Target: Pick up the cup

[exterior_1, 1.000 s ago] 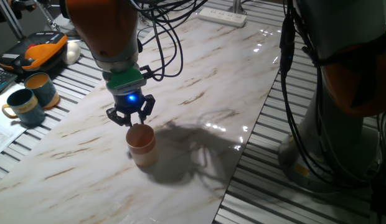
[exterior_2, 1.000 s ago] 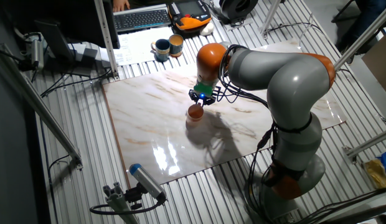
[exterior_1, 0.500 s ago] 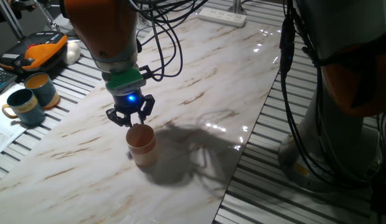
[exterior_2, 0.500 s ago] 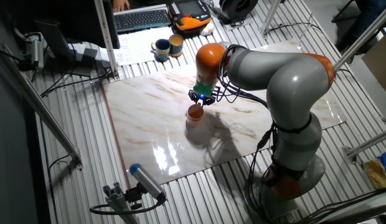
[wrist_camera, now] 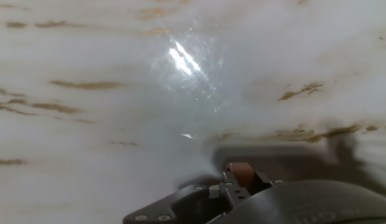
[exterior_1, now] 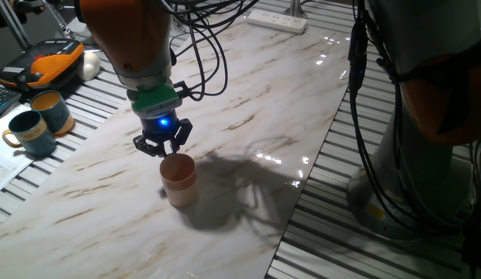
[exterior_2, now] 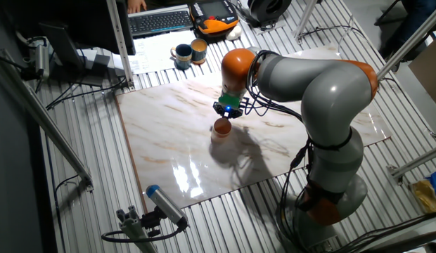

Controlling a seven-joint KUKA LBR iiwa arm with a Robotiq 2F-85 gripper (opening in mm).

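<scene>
The pinkish-tan cup (exterior_1: 178,180) stands upright on the marble tabletop (exterior_1: 248,101), and it also shows in the other fixed view (exterior_2: 221,127). My gripper (exterior_1: 162,152) hangs from the orange arm directly at the cup's far-left rim, also seen in the other fixed view (exterior_2: 226,112). Its dark fingers converge close together on the rim wall and look shut on it. In the hand view one fingertip with a reddish pad (wrist_camera: 241,174) shows at the bottom against a dark blurred curved shape. The other finger is hidden.
A dark teal mug (exterior_1: 29,132) and a teal mug with an orange inside (exterior_1: 51,109) stand off the table at the left. An orange device (exterior_1: 46,62) lies behind them. A power strip (exterior_1: 276,20) lies at the far table edge. Cables hang at the right.
The cup has shifted slightly to the right under the gripper. The arm has barely moved.
</scene>
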